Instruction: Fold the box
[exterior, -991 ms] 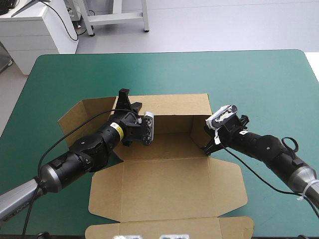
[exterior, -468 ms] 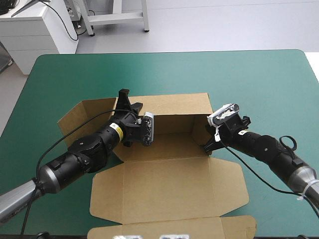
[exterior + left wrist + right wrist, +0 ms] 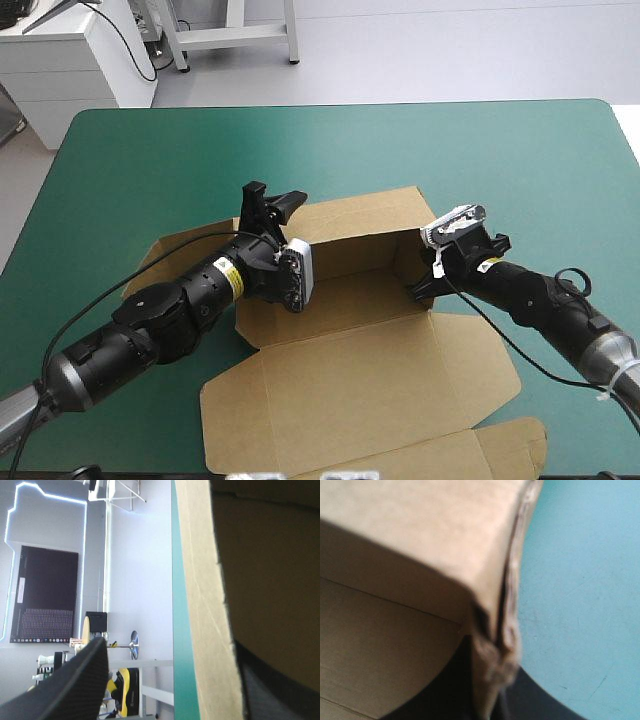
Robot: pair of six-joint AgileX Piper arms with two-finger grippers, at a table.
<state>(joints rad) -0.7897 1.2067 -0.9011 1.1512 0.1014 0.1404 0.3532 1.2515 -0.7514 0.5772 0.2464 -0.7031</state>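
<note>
Teal-green counter (image 3: pixel 500 150) carried brown box (image 3: pixel 370 390) near its middle, turned askew, lid panel flat toward robot, back wall (image 3: pixel 365 228) raised. Left fingers (image 3: pixel 82 680) stood apart, still opening near left end of back wall, hand on the move. Right fingers (image 3: pixel 540 700) were all but together, clamped on box's right corner where side wall met back wall — probably to press tucked board home. Judged: walls part-formed, left side flap (image 3: pixel 160 258) not yet raised.
</note>
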